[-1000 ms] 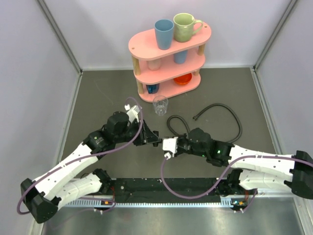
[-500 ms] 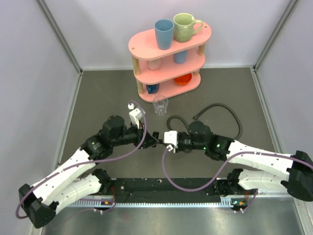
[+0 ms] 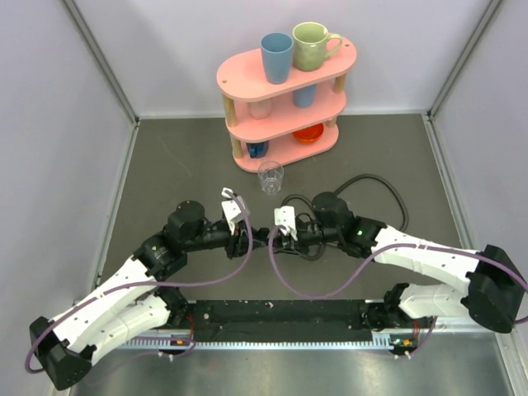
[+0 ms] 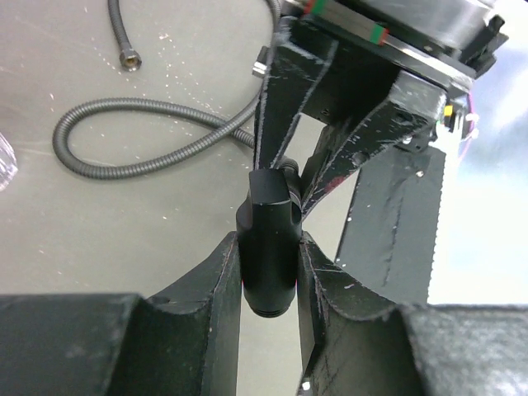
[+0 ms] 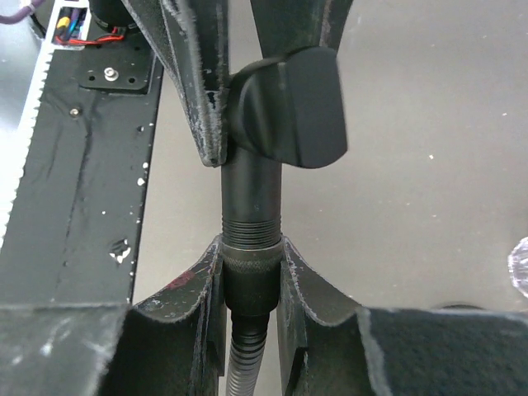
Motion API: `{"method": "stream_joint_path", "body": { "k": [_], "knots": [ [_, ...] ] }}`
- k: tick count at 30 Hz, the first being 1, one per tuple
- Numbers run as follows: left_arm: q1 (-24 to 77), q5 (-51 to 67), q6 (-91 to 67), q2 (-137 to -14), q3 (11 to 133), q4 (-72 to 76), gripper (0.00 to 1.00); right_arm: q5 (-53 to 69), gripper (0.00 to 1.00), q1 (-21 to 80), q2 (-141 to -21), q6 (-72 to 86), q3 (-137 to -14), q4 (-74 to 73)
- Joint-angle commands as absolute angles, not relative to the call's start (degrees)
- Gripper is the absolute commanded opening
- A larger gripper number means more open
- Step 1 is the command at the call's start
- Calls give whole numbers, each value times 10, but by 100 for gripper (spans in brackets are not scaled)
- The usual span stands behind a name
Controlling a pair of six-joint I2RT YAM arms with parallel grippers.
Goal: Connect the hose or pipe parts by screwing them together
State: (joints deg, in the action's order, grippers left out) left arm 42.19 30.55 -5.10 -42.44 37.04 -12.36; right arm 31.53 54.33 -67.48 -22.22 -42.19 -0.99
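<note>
In the left wrist view my left gripper (image 4: 268, 241) is shut on a short black fitting (image 4: 268, 247). Its threaded end points away from the camera. In the right wrist view my right gripper (image 5: 252, 244) is shut on the knurled nut (image 5: 252, 268) of a ribbed hose (image 5: 246, 363). A threaded black stem (image 5: 252, 198) enters that nut, and a few threads show above it. From above, the left gripper (image 3: 250, 240) and right gripper (image 3: 276, 238) meet tip to tip mid-table. The hose (image 3: 375, 178) curves away to the right. Its other end (image 4: 129, 59) lies on the table.
A pink three-tier rack (image 3: 247, 76) with cups stands at the back. A clear glass (image 3: 270, 176) stands just in front of it, close behind both grippers. A black rail (image 3: 280, 313) runs along the near edge. Grey walls close in left, right and back.
Both wrists have turned and the two grippers have stayed close together near the table's middle. The right arm swung farther from the near edge, and the hose loop shifted under it.
</note>
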Motion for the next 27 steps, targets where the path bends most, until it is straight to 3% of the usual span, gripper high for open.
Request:
{"method": "stream_joint_path", "body": {
  "k": [1,10,14,15,20,21,27],
  "knots": [
    [450,381,65,-431,370,-79,0,396,0,536,-693,-174,-489,96],
    [458,424,134,-436,343,-65,0,444,0,497,-708,-118,-491,120],
    [457,362,99,-427,347,-59,0,389,0,494,-693,-112,-468,132],
    [457,338,44,-426,352,-57,0,364,17,495,-685,-115,-458,152],
    [457,184,-147,-413,374,-43,0,305,49,495,-623,-141,-367,202],
    [457,162,-224,-413,378,-46,0,283,60,495,-602,-150,-356,205],
    [457,89,-496,-439,442,-145,0,165,70,522,-535,-236,-256,288]
  ]
}}
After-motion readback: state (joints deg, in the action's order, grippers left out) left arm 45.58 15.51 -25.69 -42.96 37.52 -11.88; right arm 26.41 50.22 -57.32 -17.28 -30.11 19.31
